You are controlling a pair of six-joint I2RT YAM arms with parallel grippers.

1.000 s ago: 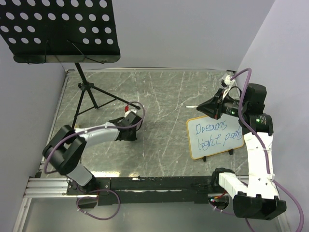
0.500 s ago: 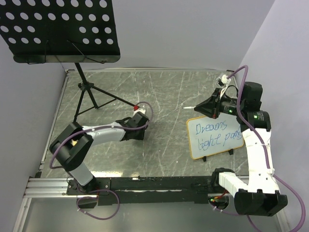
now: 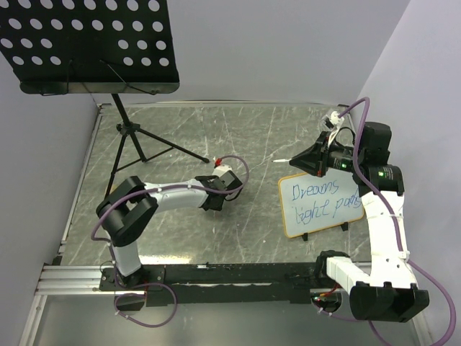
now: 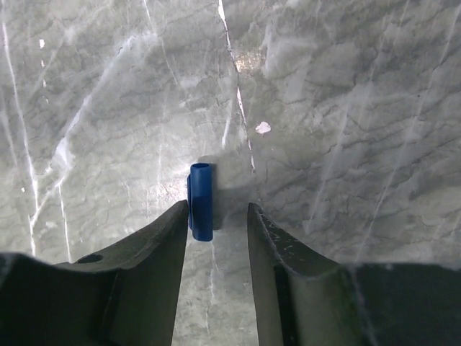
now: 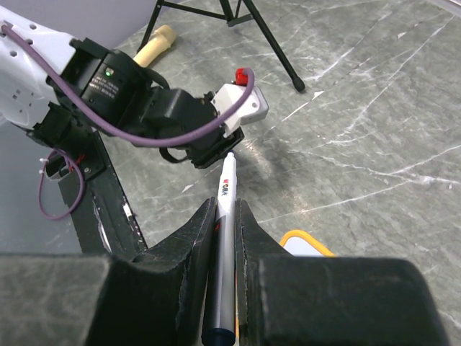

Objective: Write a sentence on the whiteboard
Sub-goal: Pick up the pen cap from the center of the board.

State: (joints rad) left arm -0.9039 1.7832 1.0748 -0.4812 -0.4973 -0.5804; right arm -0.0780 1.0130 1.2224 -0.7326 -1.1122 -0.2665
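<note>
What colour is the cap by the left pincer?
Blue; the cap shows best in left wrist view.

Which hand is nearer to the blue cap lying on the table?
Left. The left hand is open around the blue cap, which lies close by one finger. The right hand is off to the right by the whiteboard, shut on the marker.

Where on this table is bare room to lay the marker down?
Bare tabletop lies between the left gripper and the whiteboard, and along the far edge right of the stand's legs. Crowded: the right side, around the whiteboard and right gripper.
</note>
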